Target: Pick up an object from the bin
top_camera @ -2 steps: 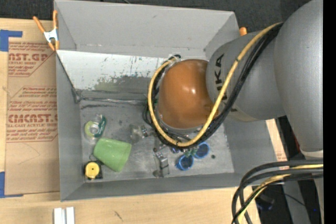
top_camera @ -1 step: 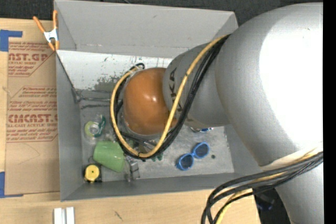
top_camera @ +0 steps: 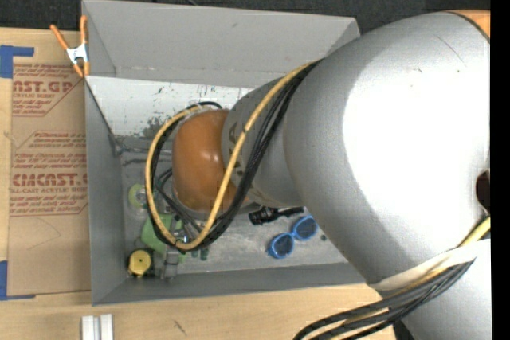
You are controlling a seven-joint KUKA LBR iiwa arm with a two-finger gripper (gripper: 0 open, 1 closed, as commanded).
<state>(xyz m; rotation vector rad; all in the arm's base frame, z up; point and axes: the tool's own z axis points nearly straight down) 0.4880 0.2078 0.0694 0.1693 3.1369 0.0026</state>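
My gripper (top_camera: 174,257) pokes out from under the arm's orange cover at the bin's near left corner. It is low over a green object (top_camera: 151,232) that lies just to its left, partly hidden by the cables. A small yellow round thing (top_camera: 139,262) with a dark edge sits at the gripper's left, close to the bin's front wall. Whether anything is in the gripper's grasp is hidden.
A pair of blue round-lensed glasses (top_camera: 291,237) lies near the front wall to the right, with a black object (top_camera: 271,214) just behind it. A pale yellowish thing (top_camera: 137,195) rests by the left wall. The arm covers the bin's middle and right.
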